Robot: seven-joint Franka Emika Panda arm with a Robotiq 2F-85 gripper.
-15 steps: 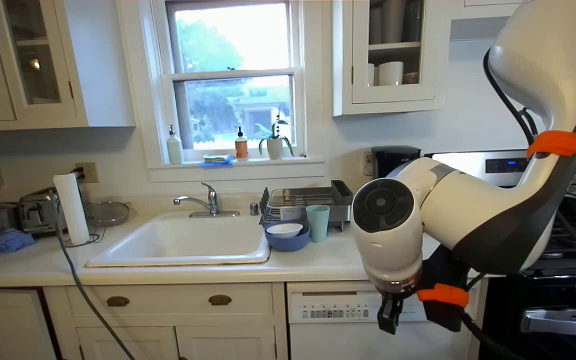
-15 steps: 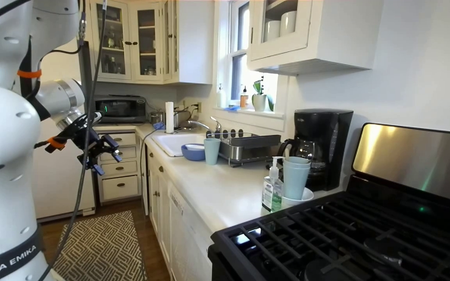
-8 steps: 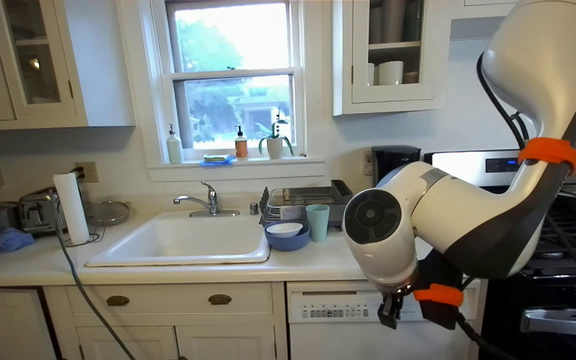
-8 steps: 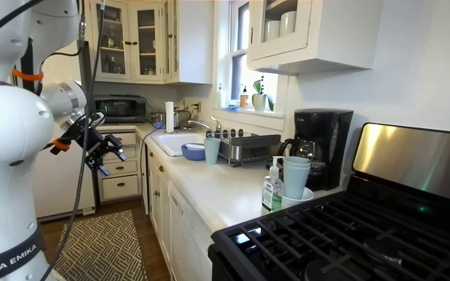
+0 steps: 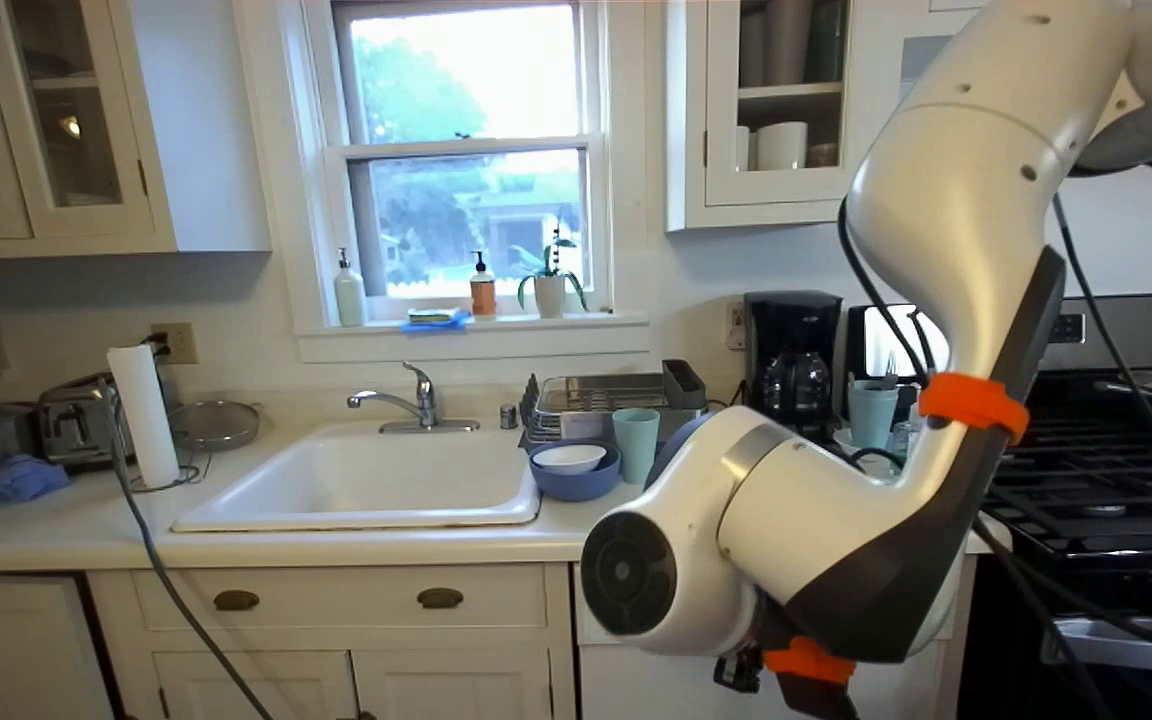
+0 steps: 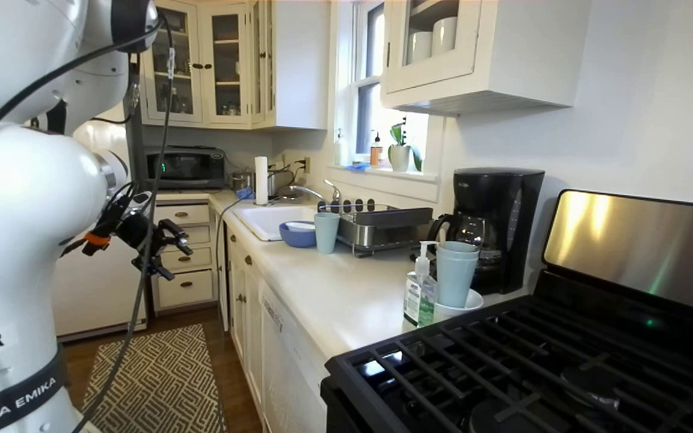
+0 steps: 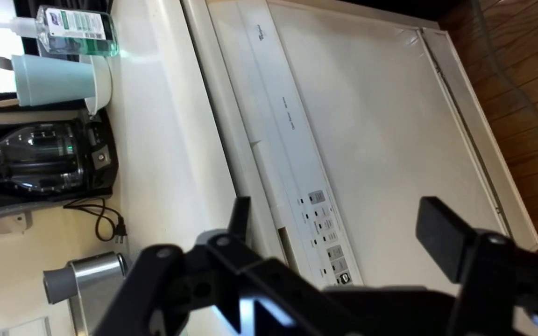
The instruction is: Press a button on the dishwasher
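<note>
The white dishwasher (image 7: 381,102) has a flat front and a top control strip (image 7: 280,105). A row of small grey and white buttons (image 7: 329,224) with dark marks sits on the strip in the wrist view. My black gripper (image 7: 336,205) is open and empty, its fingers either side of the button row in that view and apart from the panel. In an exterior view the gripper (image 6: 175,258) hangs in the air in front of the cabinets, away from the dishwasher front (image 6: 292,367). In an exterior view the arm covers the buttons and much of the dishwasher (image 5: 656,690).
The countertop (image 6: 328,282) overhangs the dishwasher. A blue bowl (image 5: 576,484), blue cup (image 5: 636,450) and dish rack (image 5: 601,395) stand beside the sink (image 5: 356,515). The black stove (image 6: 503,373) adjoins the counter, near soap (image 6: 418,294) and a coffee maker (image 6: 497,228). A cable (image 6: 136,300) hangs by the arm.
The arm has moved left and down in an exterior view, and now covers the buttons there. The gripper has dropped slightly and turned. It stays open.
</note>
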